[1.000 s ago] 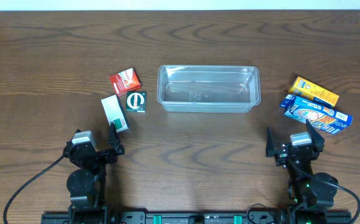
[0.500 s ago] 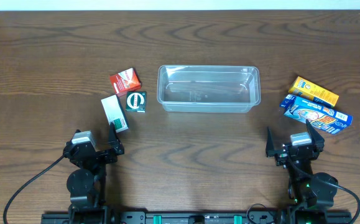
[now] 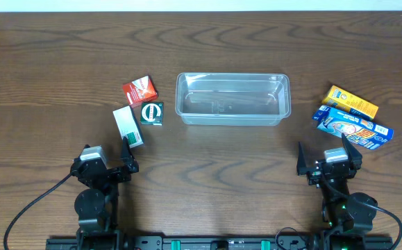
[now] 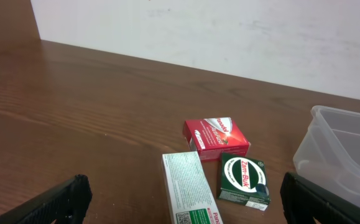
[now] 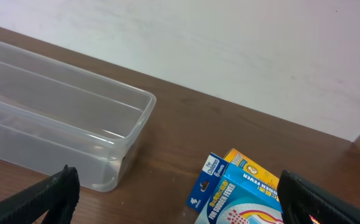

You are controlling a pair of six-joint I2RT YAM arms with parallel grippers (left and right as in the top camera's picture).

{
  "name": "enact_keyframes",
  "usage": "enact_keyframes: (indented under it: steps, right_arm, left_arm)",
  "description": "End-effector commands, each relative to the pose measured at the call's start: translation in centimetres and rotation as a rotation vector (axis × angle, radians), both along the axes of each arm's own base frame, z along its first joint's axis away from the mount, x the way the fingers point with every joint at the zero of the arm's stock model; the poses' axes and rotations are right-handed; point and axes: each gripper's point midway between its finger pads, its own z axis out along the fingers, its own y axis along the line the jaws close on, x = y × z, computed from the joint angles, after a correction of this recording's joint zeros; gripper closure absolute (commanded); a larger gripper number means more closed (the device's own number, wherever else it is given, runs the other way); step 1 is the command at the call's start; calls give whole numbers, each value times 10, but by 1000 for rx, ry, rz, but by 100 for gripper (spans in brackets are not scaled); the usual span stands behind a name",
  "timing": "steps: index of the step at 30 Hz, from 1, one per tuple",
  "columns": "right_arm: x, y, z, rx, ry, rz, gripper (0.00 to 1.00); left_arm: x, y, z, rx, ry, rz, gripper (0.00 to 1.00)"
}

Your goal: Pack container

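The clear plastic container stands empty at the table's middle; it also shows in the left wrist view and the right wrist view. Left of it lie a red box, a green box and a white-green box. Right of it lie a yellow box and blue boxes. My left gripper is open and empty, just short of the white-green box. My right gripper is open and empty, just short of the blue boxes.
A white wall runs along the table's far edge. Bare wooden tabletop lies between the two arms and in front of the container.
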Motion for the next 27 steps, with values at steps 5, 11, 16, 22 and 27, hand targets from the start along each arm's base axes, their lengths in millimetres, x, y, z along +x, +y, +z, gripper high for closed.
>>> enact_keyframes:
  steps: [5, 11, 16, 22, 27]
  right_arm:
    - [0, -1, -1, -12, 1, -4, 1]
    - [-1, 4, -1, 9, 2, 24, 1]
    - [-2, 9, 3, 103, 8, 46, 1]
    - [-8, 20, 57, 112, -7, 107, 1]
    - [4, 14, 112, 148, 105, 67, 1]
  left_arm:
    - [-3, 7, -18, 20, 58, 37, 2]
    - [-3, 7, -18, 20, 58, 37, 2]
    - [-3, 7, -18, 20, 58, 37, 2]
    - [-3, 7, -18, 20, 58, 37, 2]
    - [-3, 7, -18, 20, 58, 37, 2]
